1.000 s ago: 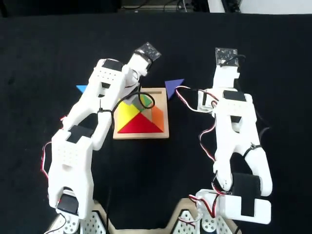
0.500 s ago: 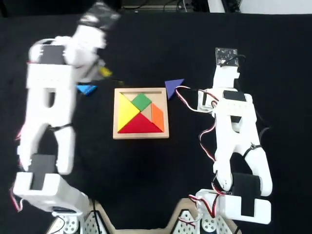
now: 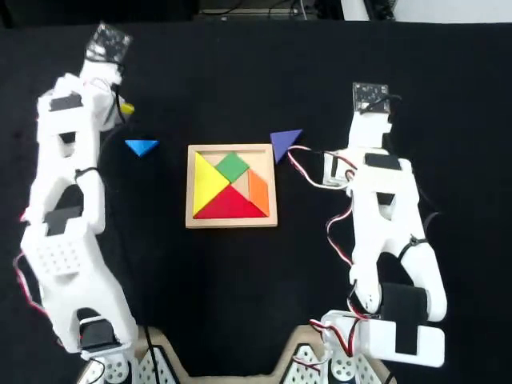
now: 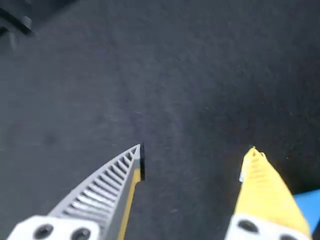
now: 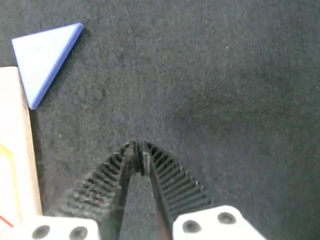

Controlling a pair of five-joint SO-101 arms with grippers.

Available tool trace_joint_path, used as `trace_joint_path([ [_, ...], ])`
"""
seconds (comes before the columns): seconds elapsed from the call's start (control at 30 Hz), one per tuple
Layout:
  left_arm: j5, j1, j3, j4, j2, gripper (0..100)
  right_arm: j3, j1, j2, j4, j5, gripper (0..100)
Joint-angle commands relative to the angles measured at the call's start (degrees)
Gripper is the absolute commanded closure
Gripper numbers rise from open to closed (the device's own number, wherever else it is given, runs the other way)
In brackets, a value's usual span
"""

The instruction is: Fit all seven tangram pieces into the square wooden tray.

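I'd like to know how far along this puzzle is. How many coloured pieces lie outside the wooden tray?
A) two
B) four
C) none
A: a light blue triangle lies off the left side of the tray, and a dark blue triangle lies by its far right corner.

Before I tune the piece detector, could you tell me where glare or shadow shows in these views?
High view: even light, no glare on the tray. Right wrist view: the triangle catches sheen and looks pale. Left wrist view: dim cloth, no glare.
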Motion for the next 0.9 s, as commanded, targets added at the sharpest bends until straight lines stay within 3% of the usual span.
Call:
trace_joint_path([
  [0.0, 0.97, -0.57, -3.74, -3.16, 3.69, 69, -0.4, 0.62, -0.22, -1.49, 0.09, 98.7],
  [0.17, 0.7, -1.1, -4.79, -2.46, 6.33, 69, -0.4, 0.62, -0.22, -1.49, 0.09, 98.7],
  [0.4, -8.53, -3.74, -4.79, 8.79, 6.68, 69, -0.4, -0.26, -0.22, -1.49, 0.09, 98.7],
  [0.63, -8.26, -1.8, -6.64, 21.98, 2.9, 69, -0.31, -1.32, -0.22, -1.32, 0.18, 98.7],
  [0.87, -4.92, -1.19, -8.75, 23.3, -4.84, 69, -0.31, -1.32, -0.22, -1.32, 0.18, 98.7],
])
